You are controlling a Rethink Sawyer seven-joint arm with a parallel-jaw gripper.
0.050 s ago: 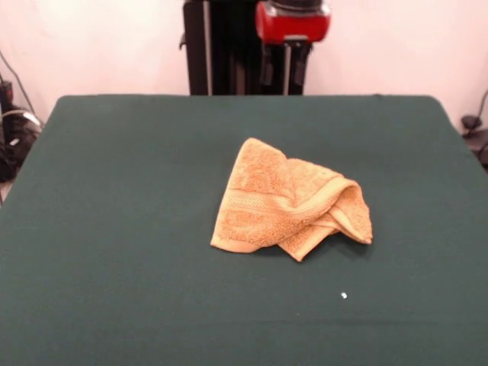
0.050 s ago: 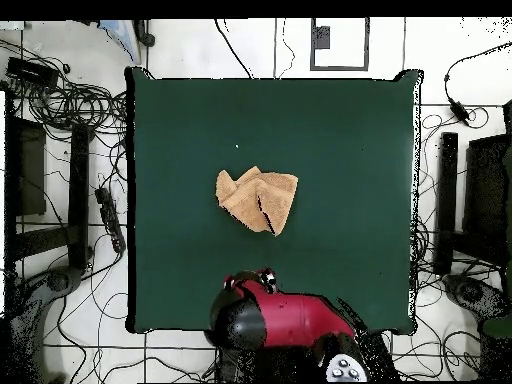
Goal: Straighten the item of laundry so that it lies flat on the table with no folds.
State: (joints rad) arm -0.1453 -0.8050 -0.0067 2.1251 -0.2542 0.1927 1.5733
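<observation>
The robot's red and black arm (image 2: 285, 320) is drawn back over the table's edge beside its base. Its gripper (image 2: 250, 282) is hard to make out, but it is open. Well apart from it, near the middle of the green table (image 1: 114, 229), lies the orange-yellow towel (image 1: 286, 202), crumpled and folded over itself. Straightening seems not yet begun; the next move probably means reaching for a loose corner.

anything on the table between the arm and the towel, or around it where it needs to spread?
Nothing visible. The crumpled orange-yellow towel lies alone near the middle of the green table. The red arm sits drawn back at the table's edge, with bare cloth between it and the towel. Only a tiny white speck lies nearby.
</observation>
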